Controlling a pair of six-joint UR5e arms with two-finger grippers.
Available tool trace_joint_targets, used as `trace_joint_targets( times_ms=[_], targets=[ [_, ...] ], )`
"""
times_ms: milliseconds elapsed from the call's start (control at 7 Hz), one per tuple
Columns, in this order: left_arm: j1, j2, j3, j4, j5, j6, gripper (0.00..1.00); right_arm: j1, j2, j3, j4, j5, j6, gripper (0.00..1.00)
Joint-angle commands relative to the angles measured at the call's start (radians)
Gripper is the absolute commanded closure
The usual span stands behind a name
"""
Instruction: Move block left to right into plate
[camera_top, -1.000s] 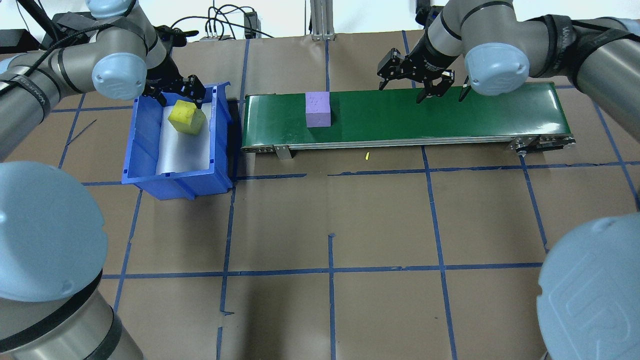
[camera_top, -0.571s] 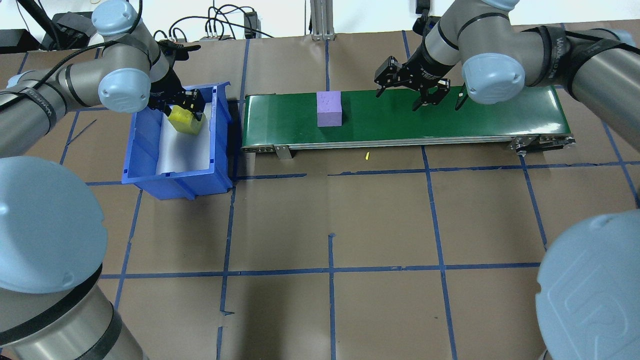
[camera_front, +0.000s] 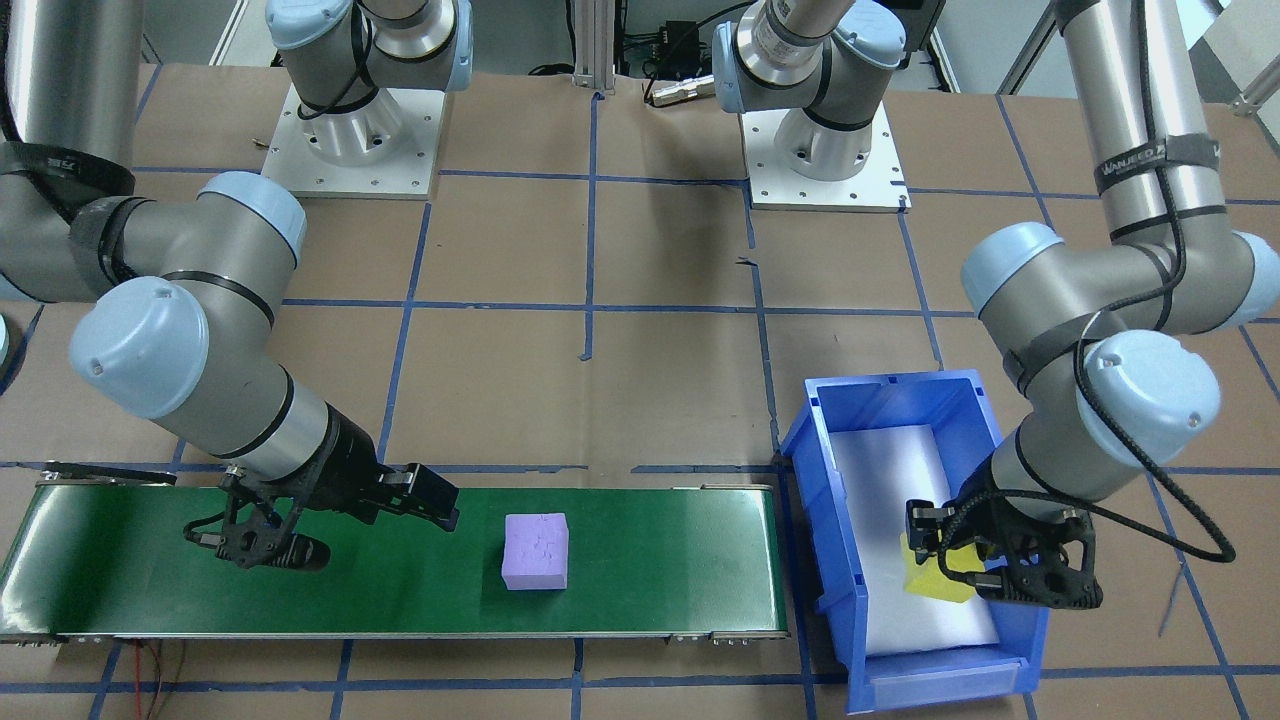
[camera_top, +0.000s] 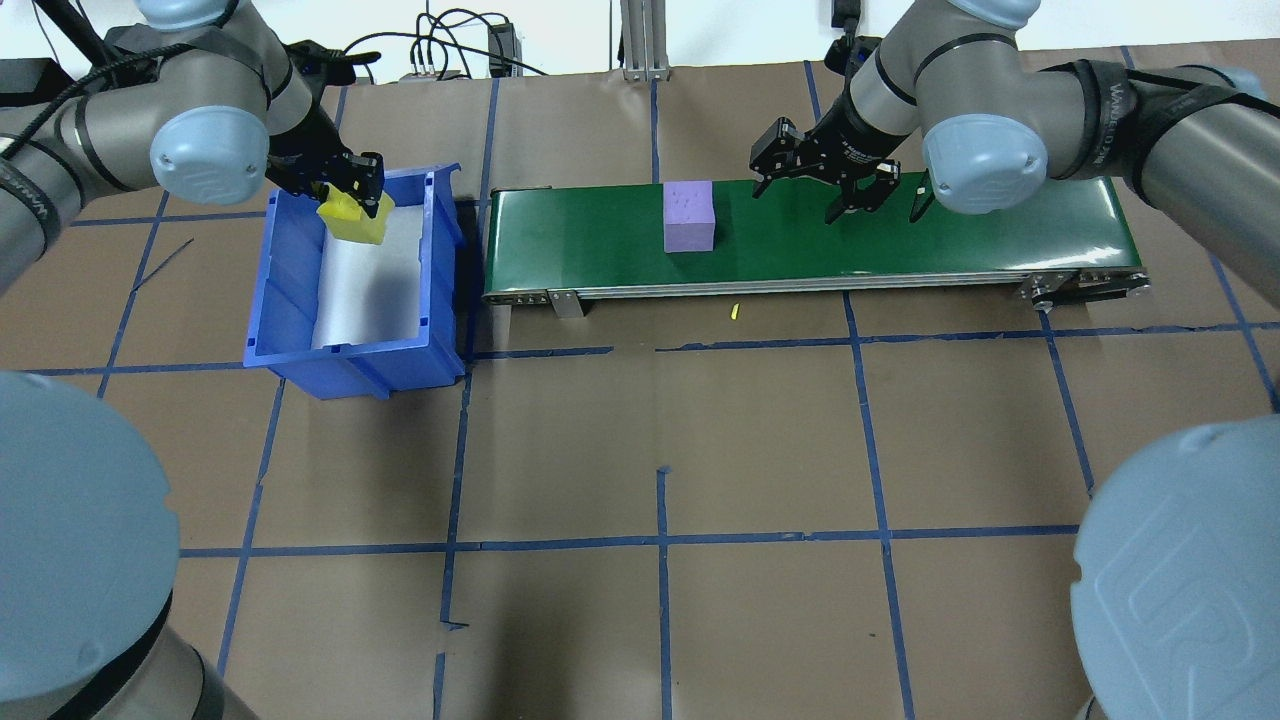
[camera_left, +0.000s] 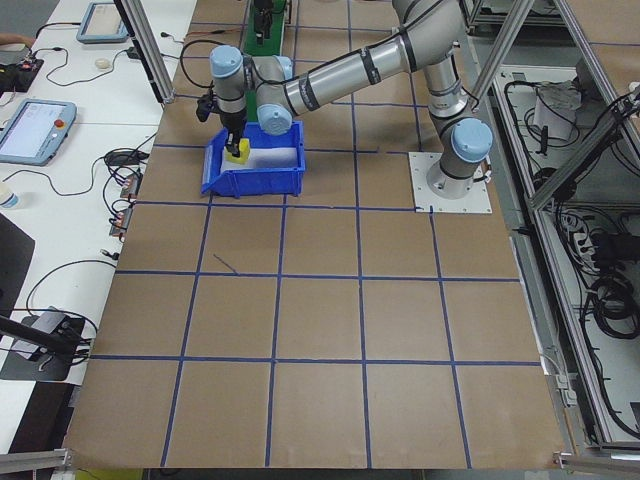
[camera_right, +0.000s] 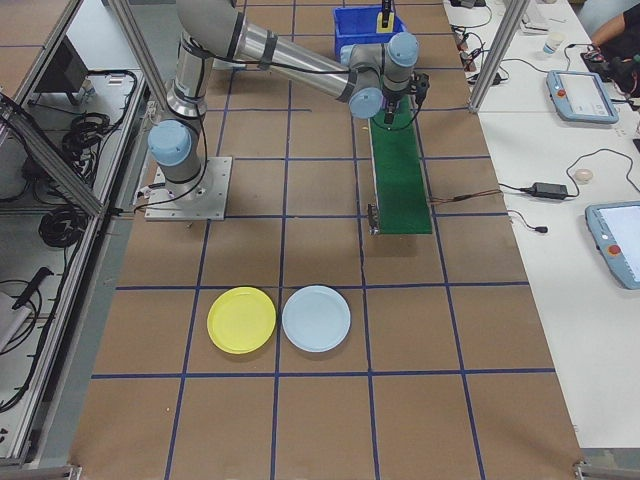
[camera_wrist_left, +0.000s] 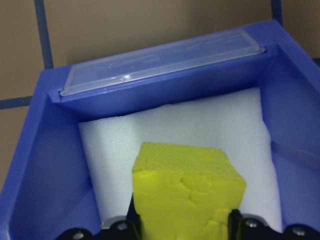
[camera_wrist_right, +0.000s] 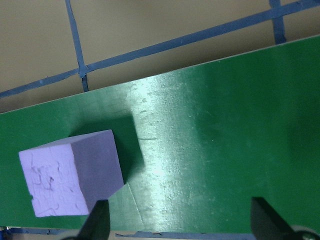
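Observation:
A yellow block is clamped between the fingers of my left gripper, held over the white lining at the far end of the blue bin. In the left wrist view the yellow block fills the gap between the jaws. A purple block rides on the green conveyor belt, to the left of my right gripper, which hangs open just above the belt. In the right wrist view the purple block lies outside the spread fingers. The yellow plate lies on the table far to the right.
A light blue plate lies beside the yellow one. The blue bin stands just off the belt's left end. A small yellow scrap lies in front of the conveyor. Brown paper with blue tape lines covers the table.
My left gripper dropped around the yellow block, shut on it and lifted it slightly. The purple block travelled right along the belt. The right gripper barely moved.

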Motion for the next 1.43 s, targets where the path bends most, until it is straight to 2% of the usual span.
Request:
trace_joint_targets(
  times_ms=[0, 286, 571, 857, 1286],
  targets=[
    [-0.080, 0.148, -0.016, -0.149, 0.003, -0.069, 0.66, 0.000, 0.005, -0.003, 0.000, 0.000, -0.001, 0.01],
    [-0.197, 0.202, -0.031, -0.156, -0.005, -0.148, 0.66, 0.000, 0.012, -0.010, -0.002, 0.002, -0.003, 0.01],
    [-0.277, 0.157, -0.038, -0.121, -0.022, -0.204, 0.66, 0.000, 0.017, -0.010, -0.037, 0.000, -0.030, 0.01],
    [-0.282, 0.092, -0.038, -0.012, -0.128, -0.232, 0.66, 0.000, 0.043, -0.038, -0.037, 0.003, -0.055, 0.00],
    [-0.282, -0.006, 0.011, 0.102, -0.115, -0.232, 0.64, 0.000, 0.054, -0.026, -0.038, 0.000, -0.082, 0.01]
  ],
)
